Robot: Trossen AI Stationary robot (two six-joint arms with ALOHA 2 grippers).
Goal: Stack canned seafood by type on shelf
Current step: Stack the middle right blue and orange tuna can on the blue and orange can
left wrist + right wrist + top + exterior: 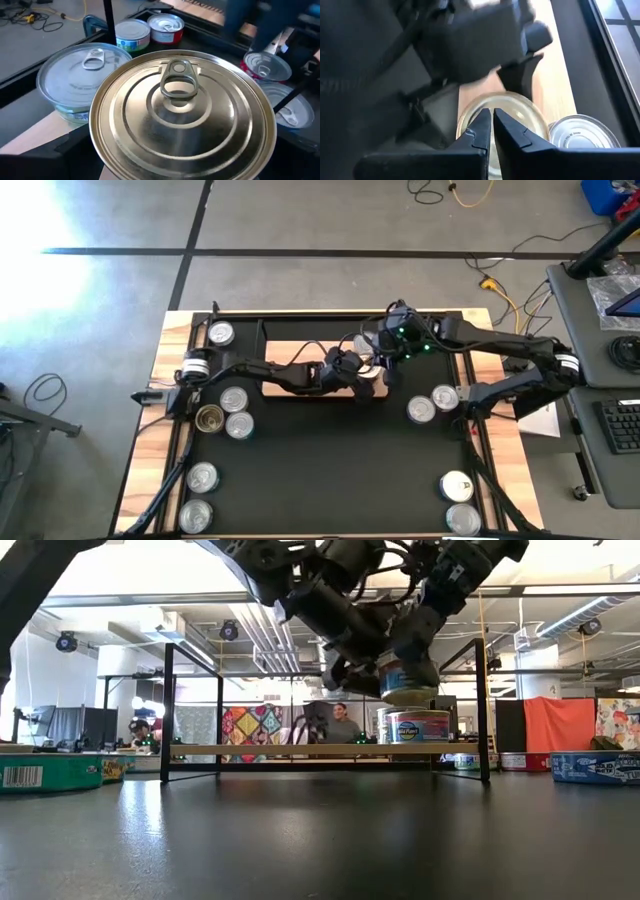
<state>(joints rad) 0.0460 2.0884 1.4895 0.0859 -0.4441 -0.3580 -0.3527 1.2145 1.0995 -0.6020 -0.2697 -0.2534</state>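
Both grippers meet over the right part of the flat light-wood shelf with thin black frame ends [300, 385]. The left gripper [368, 378] holds a short round gold-topped tin with a ring pull [182, 117] across its wide sides, fingers spread far apart, just above a silver-topped tin with a blue label [418, 726] standing on the shelf. The right gripper [491, 120] hangs right over the gold top with its fingers pressed together (nothing between them). Other silver tins [233, 399] lie around the black mat [330, 470] on the table.

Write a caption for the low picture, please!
Left gripper holds a gold can above a can on the shelf.
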